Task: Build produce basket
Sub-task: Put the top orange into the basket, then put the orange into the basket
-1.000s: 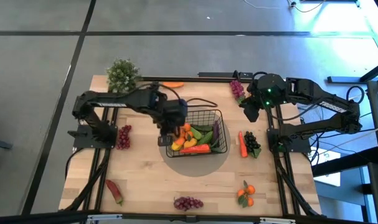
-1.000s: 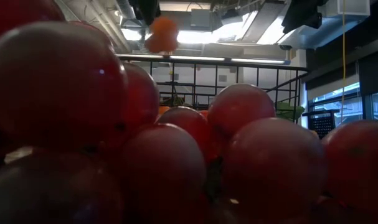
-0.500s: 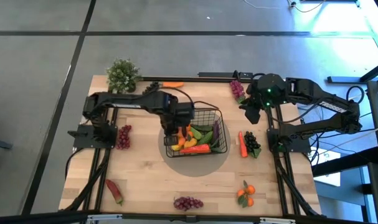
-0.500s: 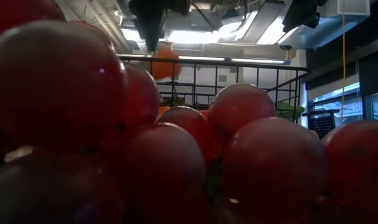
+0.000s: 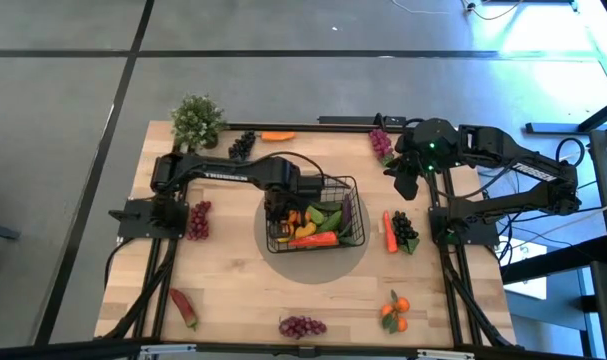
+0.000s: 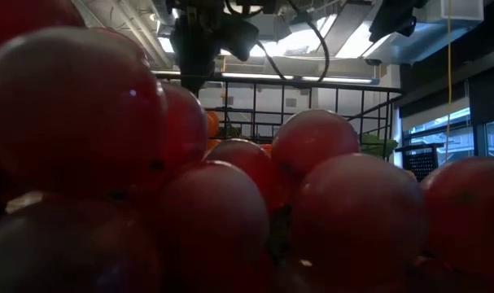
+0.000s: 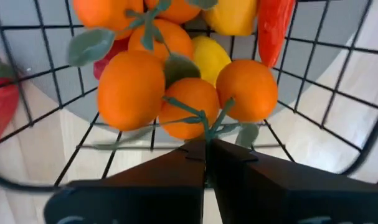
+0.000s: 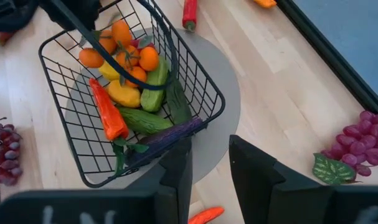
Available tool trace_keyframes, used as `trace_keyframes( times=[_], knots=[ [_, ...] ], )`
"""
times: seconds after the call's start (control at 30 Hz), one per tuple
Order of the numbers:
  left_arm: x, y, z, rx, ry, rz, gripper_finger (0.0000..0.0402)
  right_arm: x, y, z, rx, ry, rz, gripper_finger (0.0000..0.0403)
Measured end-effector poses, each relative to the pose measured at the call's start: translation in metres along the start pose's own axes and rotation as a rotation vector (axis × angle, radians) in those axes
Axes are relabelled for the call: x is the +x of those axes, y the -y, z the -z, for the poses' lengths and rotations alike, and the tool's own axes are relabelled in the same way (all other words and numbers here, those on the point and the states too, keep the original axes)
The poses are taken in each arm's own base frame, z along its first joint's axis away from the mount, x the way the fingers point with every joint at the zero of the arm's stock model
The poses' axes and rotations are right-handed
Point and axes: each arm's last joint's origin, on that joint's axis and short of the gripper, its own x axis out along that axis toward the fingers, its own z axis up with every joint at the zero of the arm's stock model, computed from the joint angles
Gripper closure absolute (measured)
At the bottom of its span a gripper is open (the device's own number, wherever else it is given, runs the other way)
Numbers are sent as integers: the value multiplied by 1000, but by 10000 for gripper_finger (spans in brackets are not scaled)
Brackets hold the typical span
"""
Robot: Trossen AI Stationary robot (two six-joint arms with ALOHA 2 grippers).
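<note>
Our left gripper (image 5: 276, 206) pinches the stem of the oranges (image 7: 176, 93) low inside the basket (image 5: 355, 190) at table centre. Lifting before letting go could drag them out. Our right gripper (image 5: 402, 178) waits open, far right.

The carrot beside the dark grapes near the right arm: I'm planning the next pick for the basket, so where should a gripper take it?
Grip the carrot across its orange middle, coming straight down from above. It lies flat on the table, long and narrow, so the fingers should close across its width. Dark grapes crowd one side, leaving little room there.
</note>
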Motion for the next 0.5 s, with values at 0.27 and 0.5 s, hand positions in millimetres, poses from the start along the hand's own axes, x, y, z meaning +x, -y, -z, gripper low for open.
trace_keyframes(
  times=[0.27, 0.5],
  knots=[
    [0, -2, 0, -11, -5, -1, 349, 0, 0, 0, -10, 1, 1, 308],
    [-1, -2, 1, -32, -6, 0, 333, -3, 0, 2, -33, -1, 0, 308]
  ],
)
